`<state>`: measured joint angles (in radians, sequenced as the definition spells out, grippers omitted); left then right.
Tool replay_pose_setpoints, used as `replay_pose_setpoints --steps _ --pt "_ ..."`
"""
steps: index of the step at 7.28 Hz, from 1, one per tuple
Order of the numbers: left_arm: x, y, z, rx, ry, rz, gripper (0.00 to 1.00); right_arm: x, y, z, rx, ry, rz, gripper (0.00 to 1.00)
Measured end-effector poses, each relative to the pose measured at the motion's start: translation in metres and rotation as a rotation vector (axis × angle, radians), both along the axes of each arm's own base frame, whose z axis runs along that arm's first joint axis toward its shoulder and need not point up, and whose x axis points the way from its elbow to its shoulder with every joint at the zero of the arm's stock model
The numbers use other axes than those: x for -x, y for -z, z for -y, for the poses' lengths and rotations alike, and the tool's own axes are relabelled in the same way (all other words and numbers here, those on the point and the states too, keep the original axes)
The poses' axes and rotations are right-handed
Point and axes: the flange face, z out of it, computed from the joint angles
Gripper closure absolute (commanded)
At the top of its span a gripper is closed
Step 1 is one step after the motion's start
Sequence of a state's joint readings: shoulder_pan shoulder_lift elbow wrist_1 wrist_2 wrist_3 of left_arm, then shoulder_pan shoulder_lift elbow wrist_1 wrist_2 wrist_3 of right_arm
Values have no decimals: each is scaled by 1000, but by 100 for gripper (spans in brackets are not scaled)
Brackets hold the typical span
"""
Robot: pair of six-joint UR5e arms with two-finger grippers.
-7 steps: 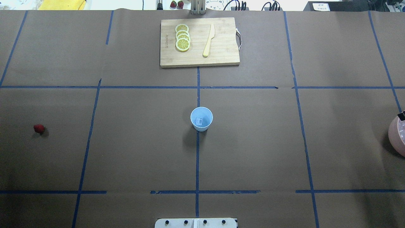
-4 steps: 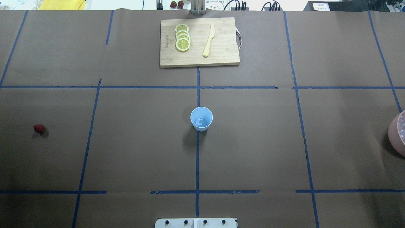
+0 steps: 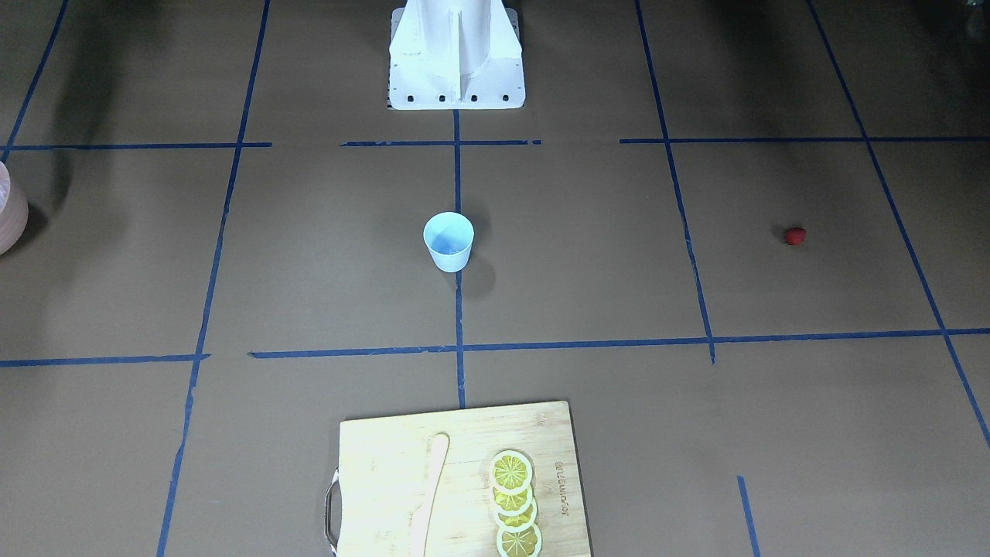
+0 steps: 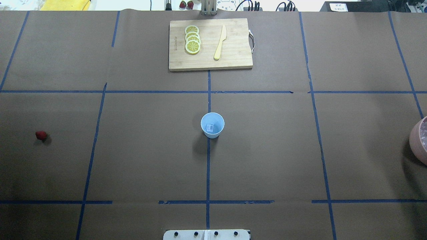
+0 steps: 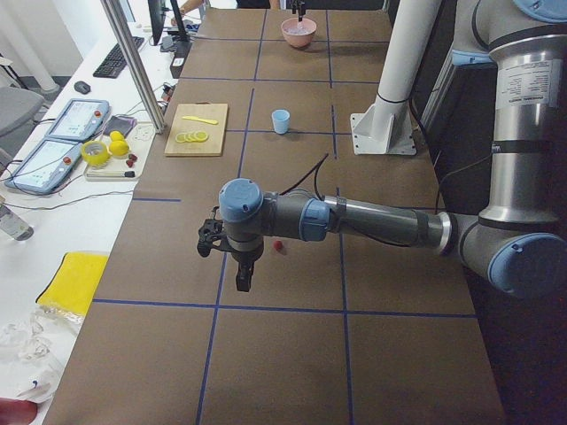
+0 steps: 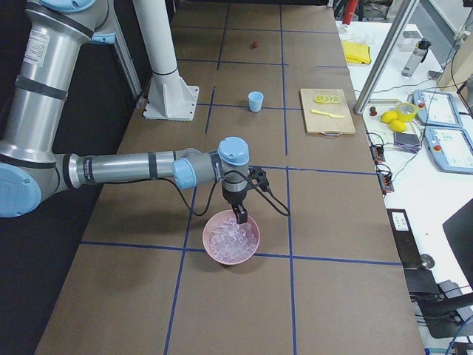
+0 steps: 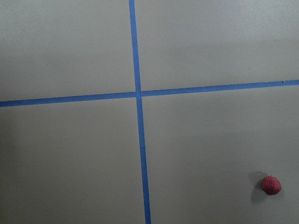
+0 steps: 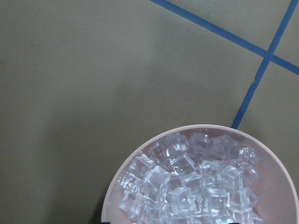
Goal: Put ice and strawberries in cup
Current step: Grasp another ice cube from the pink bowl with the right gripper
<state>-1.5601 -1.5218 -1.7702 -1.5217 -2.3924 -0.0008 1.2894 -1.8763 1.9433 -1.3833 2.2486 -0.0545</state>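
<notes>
ice cube [image 4: 210,127], clear, lies in pale blue tapered cup [image 4: 213,133]. right fingers [image 6: 240,217], gone from overhead view, hang over pink ice bowl [image 6: 230,260]; open. likely fetching more.

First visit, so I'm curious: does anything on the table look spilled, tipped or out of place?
Nothing spilled or tipped. The cup stands upright with one ice cube inside. Only the strawberry looks stray, lying alone far from the cup.
</notes>
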Motion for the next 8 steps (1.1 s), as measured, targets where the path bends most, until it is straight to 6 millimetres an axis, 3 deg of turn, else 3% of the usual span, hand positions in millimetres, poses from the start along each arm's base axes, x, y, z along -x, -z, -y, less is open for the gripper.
replay_pose_setpoints --steps 4,8 --pt "-1 0 0 1 -1 -3 0 4 -34 11 27 35 -18 18" --pt "-1 1 0 0 -2 -9 0 25 -35 18 23 76 -28 24"
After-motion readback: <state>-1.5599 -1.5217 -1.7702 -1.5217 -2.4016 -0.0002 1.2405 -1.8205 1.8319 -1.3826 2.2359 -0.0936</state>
